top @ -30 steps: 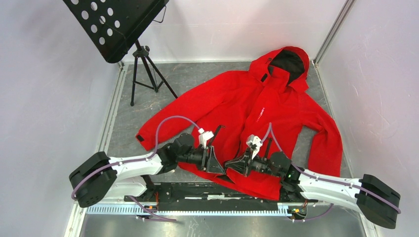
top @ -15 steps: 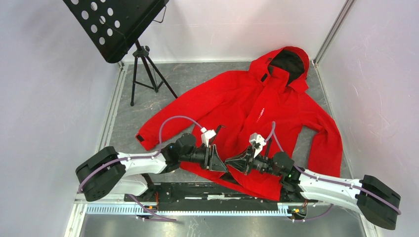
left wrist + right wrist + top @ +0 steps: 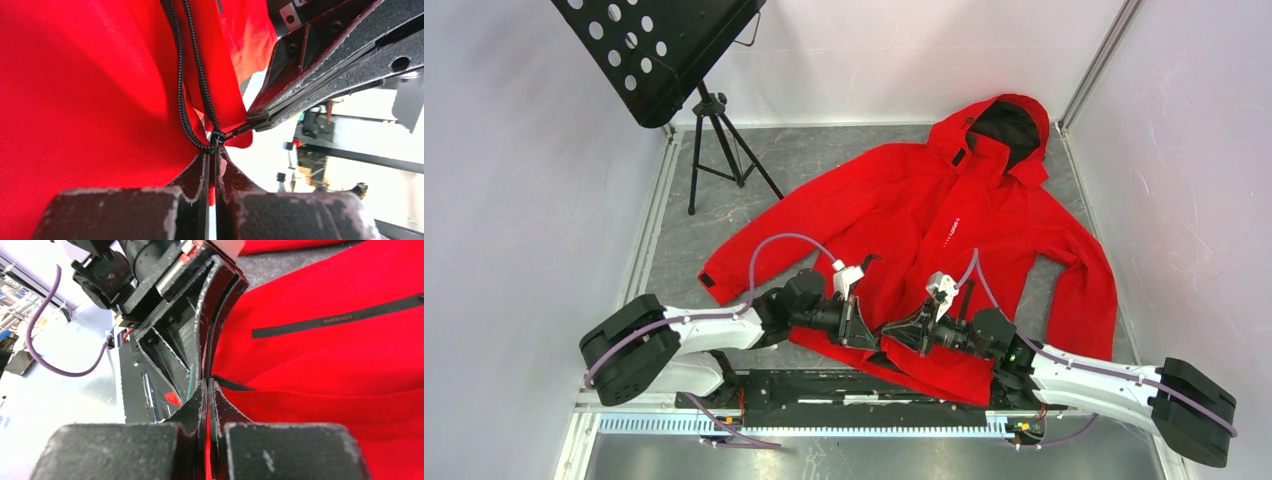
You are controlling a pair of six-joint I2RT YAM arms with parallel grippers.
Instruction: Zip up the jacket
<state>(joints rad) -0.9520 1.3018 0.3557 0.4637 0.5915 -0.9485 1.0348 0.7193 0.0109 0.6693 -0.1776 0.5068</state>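
Observation:
The red hooded jacket (image 3: 964,220) lies spread on the grey floor mat, hood at the far right. Both grippers meet at its near hem. My left gripper (image 3: 872,337) is shut on the hem fabric just below the black zip slider (image 3: 217,136), red cloth showing between its tips (image 3: 216,150). The two zip tracks (image 3: 187,65) run up from the slider, apart. My right gripper (image 3: 890,338) comes in from the opposite side, shut (image 3: 207,386) on the slider's pull. Its fingers (image 3: 320,65) fill the upper right of the left wrist view.
A black perforated music stand (image 3: 664,50) on a tripod (image 3: 719,150) stands at the back left. White walls close in left, right and behind. The black base plate (image 3: 824,385) and a metal rail (image 3: 804,425) run along the near edge. A black pocket zip (image 3: 340,320) crosses the cloth.
My left gripper has closed on the hem under the slider, and its arm has edged toward the right gripper. The right gripper stayed shut and barely moved.

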